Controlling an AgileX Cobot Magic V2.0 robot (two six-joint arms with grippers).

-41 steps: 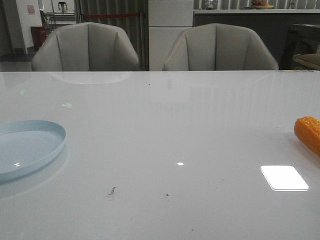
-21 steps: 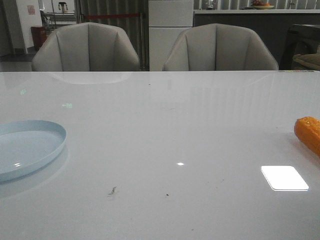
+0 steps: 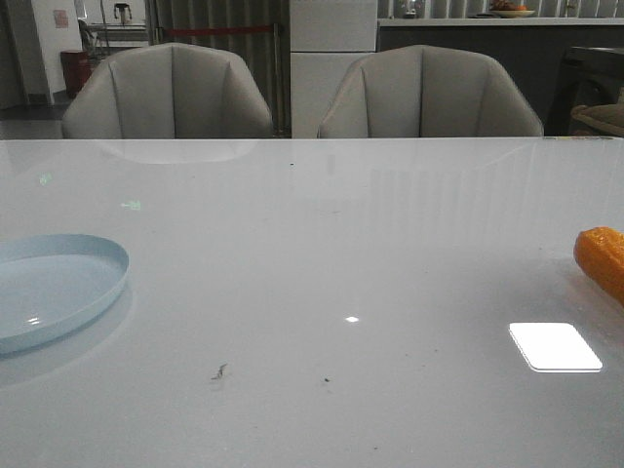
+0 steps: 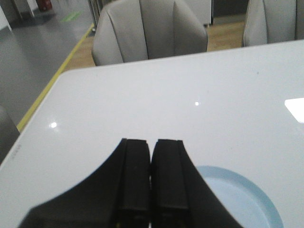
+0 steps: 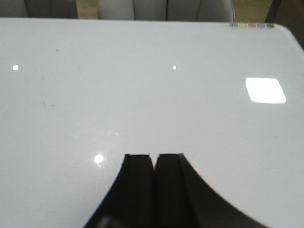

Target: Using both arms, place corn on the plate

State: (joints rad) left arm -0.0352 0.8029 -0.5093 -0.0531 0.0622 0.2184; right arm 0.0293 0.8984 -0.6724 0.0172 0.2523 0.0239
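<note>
The orange corn (image 3: 603,259) lies on the white table at the far right edge of the front view, partly cut off. The pale blue plate (image 3: 49,292) sits at the far left, holding nothing. Neither arm shows in the front view. In the left wrist view my left gripper (image 4: 152,142) is shut and holds nothing above the table, with the plate (image 4: 247,204) just beside it. In the right wrist view my right gripper (image 5: 153,156) is shut over bare table. The corn itself is hidden there, apart from a faint orange tint in the slit between the fingers.
Two grey chairs (image 3: 168,93) (image 3: 429,93) stand behind the table's far edge. A bright ceiling-light reflection (image 3: 554,346) lies near the corn. Small dark specks (image 3: 220,371) mark the front middle. The table's left edge (image 4: 28,137) runs close to the left gripper.
</note>
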